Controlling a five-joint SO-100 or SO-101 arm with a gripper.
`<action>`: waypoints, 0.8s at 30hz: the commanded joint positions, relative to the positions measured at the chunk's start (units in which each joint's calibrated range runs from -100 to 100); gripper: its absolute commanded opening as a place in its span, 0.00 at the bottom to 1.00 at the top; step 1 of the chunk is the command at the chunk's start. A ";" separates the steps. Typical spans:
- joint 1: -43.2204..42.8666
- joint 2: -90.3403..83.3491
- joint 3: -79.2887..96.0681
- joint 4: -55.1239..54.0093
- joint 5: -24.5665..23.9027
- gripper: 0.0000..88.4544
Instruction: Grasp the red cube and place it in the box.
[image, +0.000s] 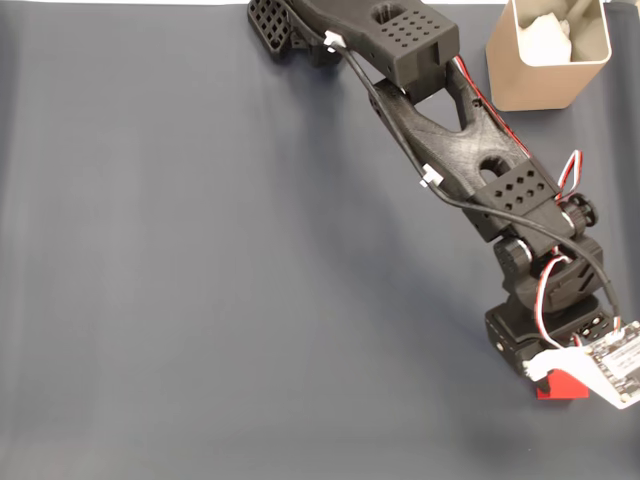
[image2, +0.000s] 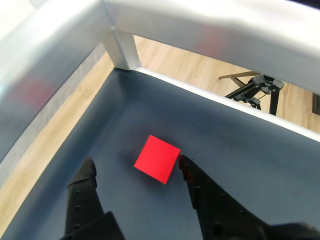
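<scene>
The claw (image2: 135, 167) is spread wide and low over the dark mat (image2: 240, 150) in the wrist view, gripping nothing, with the red cube (image2: 157, 159) lying on the mat between its two black fingers, its right corner just at the tip of the right-hand finger (image2: 187, 172). In the fixed view the cube (image: 562, 385) peeks out from under the arm's head at lower right, well apart from the beige box (image: 535, 85) at the top right corner.

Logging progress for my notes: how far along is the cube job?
Done: gripper is open around the red cube. In hand: nothing yet; the cube sits on the mat. Left: close, lift, carry to the box, which holds no cube.
</scene>
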 joint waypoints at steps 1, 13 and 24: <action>-1.17 -0.94 -2.93 -0.78 -0.10 0.43; -1.74 -1.03 -3.21 -1.11 0.54 0.43; -3.02 -0.77 -3.21 -2.09 0.83 0.43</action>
